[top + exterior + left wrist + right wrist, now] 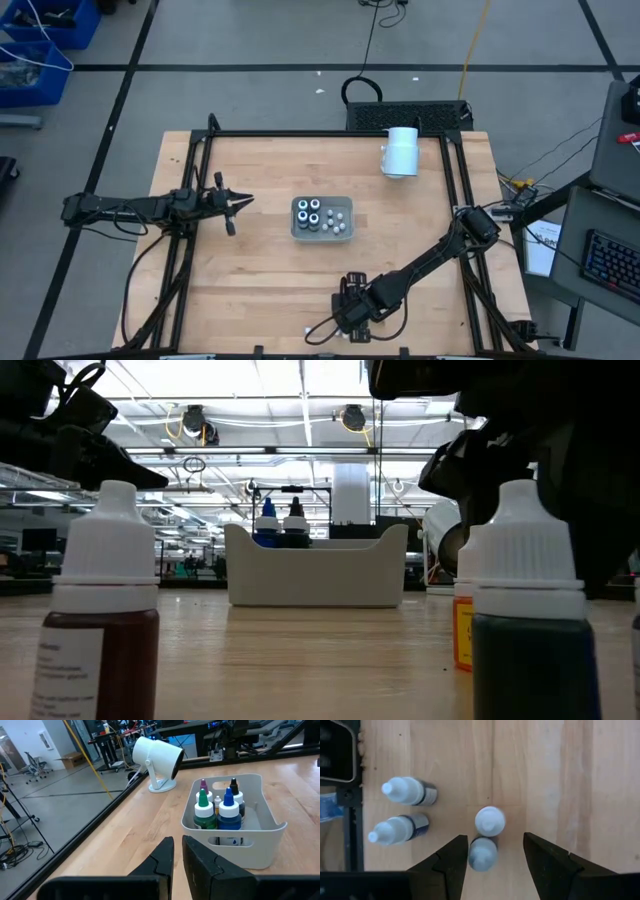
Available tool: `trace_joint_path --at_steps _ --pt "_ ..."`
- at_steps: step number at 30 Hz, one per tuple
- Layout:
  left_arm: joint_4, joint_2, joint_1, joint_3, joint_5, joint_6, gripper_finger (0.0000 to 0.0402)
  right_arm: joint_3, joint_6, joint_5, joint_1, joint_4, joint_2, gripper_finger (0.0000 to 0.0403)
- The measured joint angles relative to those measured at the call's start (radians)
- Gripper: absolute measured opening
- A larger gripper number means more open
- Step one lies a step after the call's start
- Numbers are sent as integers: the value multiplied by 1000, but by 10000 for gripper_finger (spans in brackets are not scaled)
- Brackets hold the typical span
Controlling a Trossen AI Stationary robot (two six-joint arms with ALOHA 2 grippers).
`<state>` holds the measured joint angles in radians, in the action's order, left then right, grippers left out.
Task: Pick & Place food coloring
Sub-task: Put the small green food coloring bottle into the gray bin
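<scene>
Toward the front edge of the worktop (pixel 200 300): four loose food coloring bottles (pixel 409 791), white-capped, not yet lifted. Directly above them, right pincer (pixel 495 840) partly open, straddling two of the bottles that stand touching each other, gripping nothing; the other two just beside, tilted or lying over. At mid-worktop: pale tray (pixel 250 850) already holding several bottles with green, blue, purple and black tips, packed close together. Off to the left side, well apart from the tray: left pincer (pixel 177 851) pointed toward it, clenched almost fully, empty. Judged from this layout: part done, with the four front bottles left to grasp and carry across to the tray. As for writing: small print on a white label of the near brownish bottle in the low view, too fine to read; an orange-yellow label on another bottle behind, likewise unreadable; no brand name legible anywhere.
</scene>
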<state>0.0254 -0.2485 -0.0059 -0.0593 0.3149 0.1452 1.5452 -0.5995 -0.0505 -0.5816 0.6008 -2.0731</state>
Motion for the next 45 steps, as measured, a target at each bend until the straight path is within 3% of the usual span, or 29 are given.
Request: trace_joint_path --at_steps 29,33,41,45 --pt "0 0 0 0 0 0 47 0 -2 0 0 1 0 179" --pt "0 0 0 0 0 0 47 0 7 0 0 1 0 155" --pt "0 0 0 0 0 7 47 2 38 3 0 18 0 56" --pt "0 0 0 0 0 7 47 2 36 21 0 44 2 55"
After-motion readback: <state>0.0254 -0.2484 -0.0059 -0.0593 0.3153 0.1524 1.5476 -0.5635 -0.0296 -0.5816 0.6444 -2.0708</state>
